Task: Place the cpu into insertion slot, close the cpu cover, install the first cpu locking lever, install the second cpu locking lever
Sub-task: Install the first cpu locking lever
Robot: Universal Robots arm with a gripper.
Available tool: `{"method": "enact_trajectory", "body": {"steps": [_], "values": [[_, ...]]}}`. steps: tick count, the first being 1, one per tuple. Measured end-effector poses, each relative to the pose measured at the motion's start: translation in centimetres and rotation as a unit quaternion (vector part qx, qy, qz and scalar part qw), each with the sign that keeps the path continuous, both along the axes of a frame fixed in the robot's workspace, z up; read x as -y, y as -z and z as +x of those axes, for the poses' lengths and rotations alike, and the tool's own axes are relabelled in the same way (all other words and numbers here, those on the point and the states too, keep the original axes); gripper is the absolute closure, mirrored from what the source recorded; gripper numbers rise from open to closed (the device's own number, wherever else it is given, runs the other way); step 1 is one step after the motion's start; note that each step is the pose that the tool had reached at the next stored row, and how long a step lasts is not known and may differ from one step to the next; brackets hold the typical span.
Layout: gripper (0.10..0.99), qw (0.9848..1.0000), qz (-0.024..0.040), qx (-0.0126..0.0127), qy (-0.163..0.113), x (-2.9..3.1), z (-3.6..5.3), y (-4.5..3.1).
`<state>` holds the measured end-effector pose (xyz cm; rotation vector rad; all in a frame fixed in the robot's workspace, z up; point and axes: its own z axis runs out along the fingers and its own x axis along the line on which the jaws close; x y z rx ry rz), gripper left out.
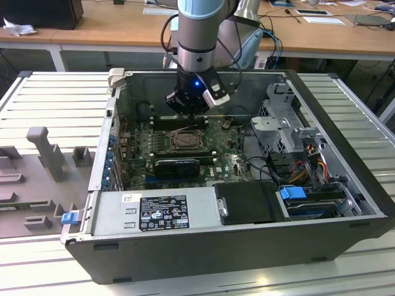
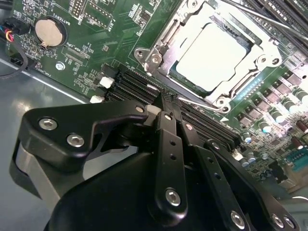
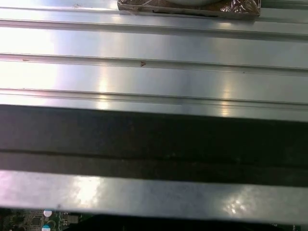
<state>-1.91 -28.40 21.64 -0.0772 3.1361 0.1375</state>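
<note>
Cpu (image 2: 215, 57) sits in insertion slot (image 2: 166, 36), cover (image 2: 226, 91) closed.

A round coin battery (image 2: 49, 30) sits on the green motherboard (image 2: 96, 48) inside the open computer case (image 1: 345, 129).

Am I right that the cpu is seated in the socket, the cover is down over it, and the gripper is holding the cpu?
Not quite. The cpu sits in the insertion slot under the cpu cover, but the gripper holds nothing; the second wrist view shows its fingers closed together, empty, beside the socket.

Ribbed aluminium table (image 1: 43, 86); wooden desks (image 1: 111, 28) behind, papers (image 1: 321, 20) scattered on top.
</note>
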Motion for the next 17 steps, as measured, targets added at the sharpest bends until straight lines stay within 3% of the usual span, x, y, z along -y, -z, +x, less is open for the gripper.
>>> {"method": "enact_trajectory", "body": {"steps": [17], "values": [[0.98, 1.0, -0.0007, 0.0007, -0.002, 0.0, 0.26, 0.93]]}}
